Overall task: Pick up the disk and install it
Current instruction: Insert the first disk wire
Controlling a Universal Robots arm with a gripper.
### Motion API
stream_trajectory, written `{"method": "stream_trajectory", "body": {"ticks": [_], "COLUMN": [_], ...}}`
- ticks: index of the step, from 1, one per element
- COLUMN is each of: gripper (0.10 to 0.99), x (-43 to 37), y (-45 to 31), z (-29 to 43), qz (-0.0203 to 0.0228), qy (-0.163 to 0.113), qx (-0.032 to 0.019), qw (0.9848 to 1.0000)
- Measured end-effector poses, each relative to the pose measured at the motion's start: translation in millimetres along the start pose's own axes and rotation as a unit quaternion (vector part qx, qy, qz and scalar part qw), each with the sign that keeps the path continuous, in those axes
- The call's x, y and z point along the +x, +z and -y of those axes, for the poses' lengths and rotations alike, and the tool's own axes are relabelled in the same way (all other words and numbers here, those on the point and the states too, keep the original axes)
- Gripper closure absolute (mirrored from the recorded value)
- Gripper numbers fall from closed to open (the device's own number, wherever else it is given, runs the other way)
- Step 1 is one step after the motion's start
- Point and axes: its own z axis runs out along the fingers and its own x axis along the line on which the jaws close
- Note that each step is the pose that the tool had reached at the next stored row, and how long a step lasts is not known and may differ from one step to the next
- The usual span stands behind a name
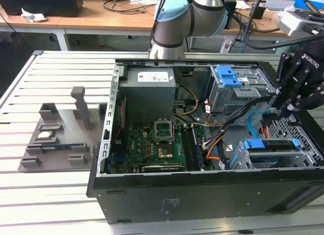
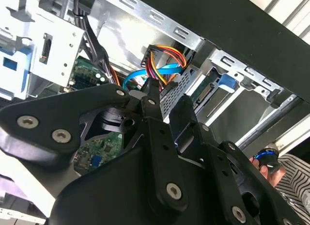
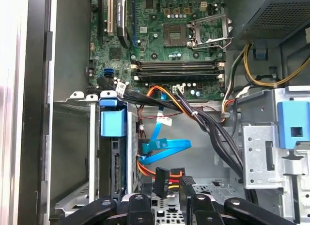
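An open computer case (image 1: 202, 189) is seen lying on a slatted table (image 1: 55, 194). The disk (image 1: 271, 144), blue-framed, is seated in a metal drive cage (image 1: 283, 159) at the lower right of the exterior view. Above it, the gripper (image 1: 271, 115) is held among black and blue cables (image 1: 253, 124). Its fingers (image 3: 162, 182) appear parted, short of a black cable connector (image 3: 161, 175), though this cannot be told for certain. A motherboard (image 1: 152, 144) is housed mid-case.
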Motion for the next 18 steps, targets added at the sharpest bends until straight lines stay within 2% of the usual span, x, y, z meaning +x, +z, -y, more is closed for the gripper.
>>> {"method": "stream_trajectory", "body": {"ticks": [4,8,11,14,18], "gripper": [0.725,0.725,0.918,0.918,0.918], "x": [1.2,1.4,1.5,1.6,8.2], "y": [9.3,9.5,9.5,9.5,10.0], "z": [0.7,0.7,0.8,0.8,0.9], "qz": [-0.0011,-0.0013,-0.0013,-0.0013,-0.0014], "qy": [0.000,0.000,0.000,0.000,0.000], "qx": [0.0000,0.0000,0.0000,0.0000,0.0000], "qw": [1.0000,1.0000,1.0000,1.0000,1.0000]}}
